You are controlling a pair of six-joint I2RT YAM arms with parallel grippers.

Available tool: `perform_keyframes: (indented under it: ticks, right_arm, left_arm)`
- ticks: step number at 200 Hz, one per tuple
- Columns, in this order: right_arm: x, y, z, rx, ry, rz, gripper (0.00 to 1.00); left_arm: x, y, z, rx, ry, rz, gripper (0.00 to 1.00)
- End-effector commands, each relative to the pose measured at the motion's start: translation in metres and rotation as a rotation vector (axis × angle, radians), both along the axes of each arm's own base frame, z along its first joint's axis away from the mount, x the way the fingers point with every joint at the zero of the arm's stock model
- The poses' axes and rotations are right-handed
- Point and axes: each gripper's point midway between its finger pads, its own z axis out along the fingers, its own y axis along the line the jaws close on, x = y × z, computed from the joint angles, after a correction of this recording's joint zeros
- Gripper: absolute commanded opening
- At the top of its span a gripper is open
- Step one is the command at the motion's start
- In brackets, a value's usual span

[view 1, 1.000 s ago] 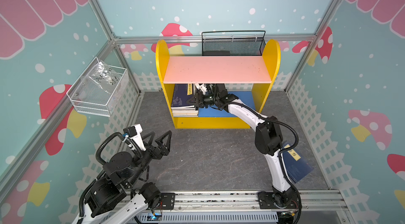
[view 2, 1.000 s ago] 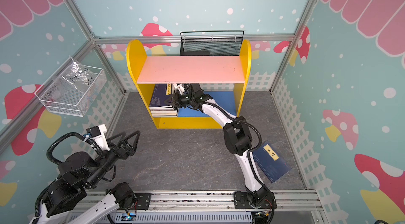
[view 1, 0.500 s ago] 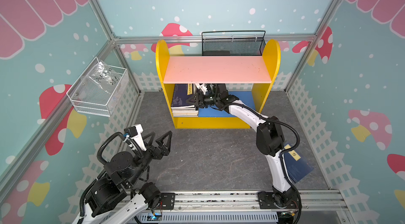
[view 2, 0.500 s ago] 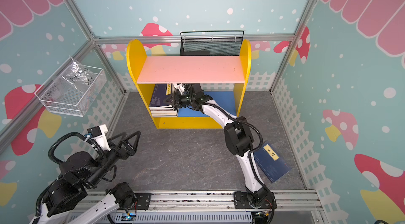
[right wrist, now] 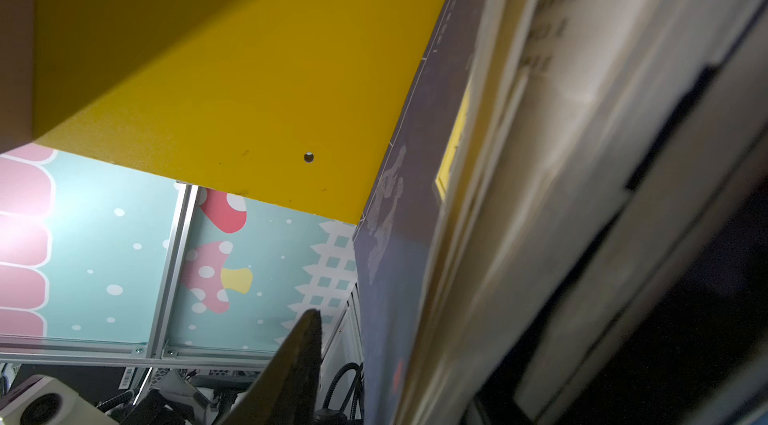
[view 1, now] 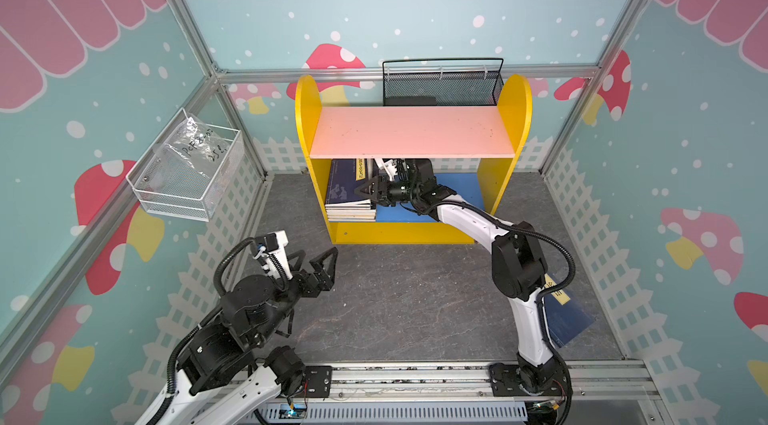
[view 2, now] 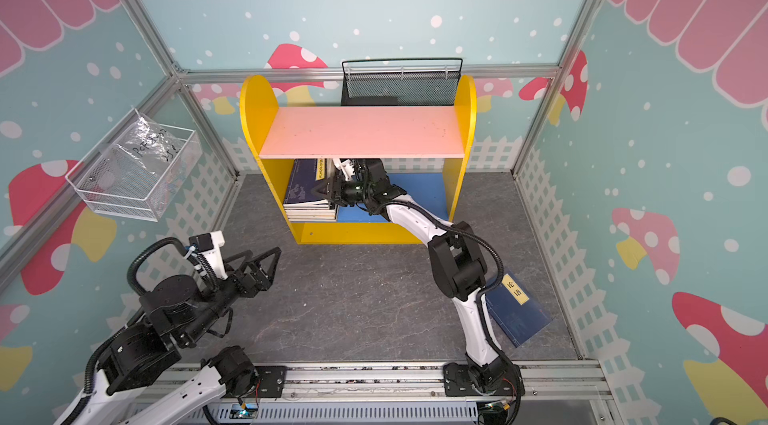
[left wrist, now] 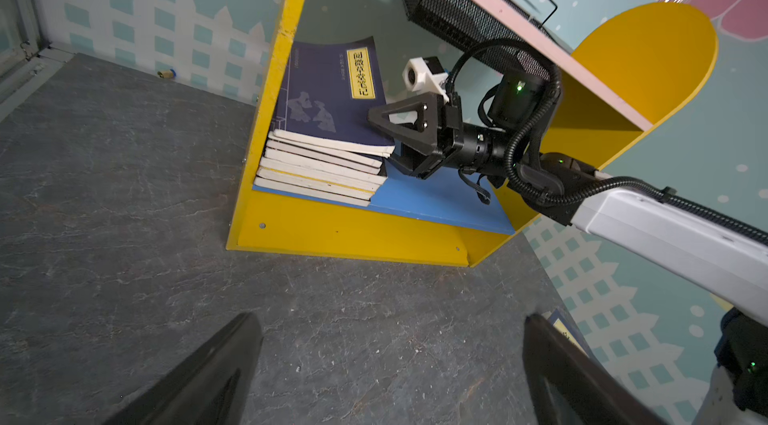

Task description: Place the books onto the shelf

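Both arms (view 1: 530, 327) have white links (view 1: 465, 217), black joints (view 1: 517, 269) and ribbed black cable hoses (left wrist: 623, 183).

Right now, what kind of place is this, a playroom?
Probably a robot test booth dressed like a playroom: mushroom wallpaper, a left arm and a right arm bolted to a rail, and a small shelf holding books.

The small two-tier shelf of yellow, pink and blue boards (view 1: 515, 111) looks like painted wood, smooth with a low satin sheen; the stack of thin paperback books (left wrist: 320, 178) shows rough off-white paper edges under a navy card cover with a soft sheen; the dark grey stone-patterned floor mat (view 1: 395, 298) is matt and grainy; the black mesh basket (view 1: 440, 88) is matt metal; the white wire basket (view 1: 183, 194) is coated metal, holding a crinkled glossy clear plastic bag (view 1: 193, 148); the silver frame rails (view 1: 561, 68) look like brushed aluminium; the right arm's white shell (view 1: 461, 219) is smooth plastic.
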Motion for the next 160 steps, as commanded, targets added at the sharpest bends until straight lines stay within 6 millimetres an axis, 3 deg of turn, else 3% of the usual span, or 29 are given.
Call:
perform_keyframes:
  ticks: [1, 28, 87, 107, 160]
  right_arm:
    - [-0.004, -0.001, 0.055, 0.081, -0.139, -0.032, 0.47]
    - [-0.004, 0.0, 0.054, 0.086, -0.134, -0.033, 0.45]
    - [-0.006, -0.001, 0.049, 0.099, -0.119, -0.035, 0.44]
    - [-0.007, -0.001, 0.05, 0.111, -0.12, -0.035, 0.44]
    - [-0.009, 0.001, 0.047, 0.112, -0.116, -0.028, 0.44]
  left_arm:
    - [0.01, -0.022, -0.017, 0.004, 0.078, -0.055, 0.99]
    - [0.025, -0.039, -0.018, -0.027, 0.104, -0.092, 0.99]
    - [0.076, -0.013, -0.019, -0.22, 0.165, -0.043, 0.99]
    - [0.089, -0.014, -0.017, -0.311, 0.164, -0.079, 0.99]
    - [0.108, -0.019, -0.017, -0.306, 0.166, -0.103, 0.99]
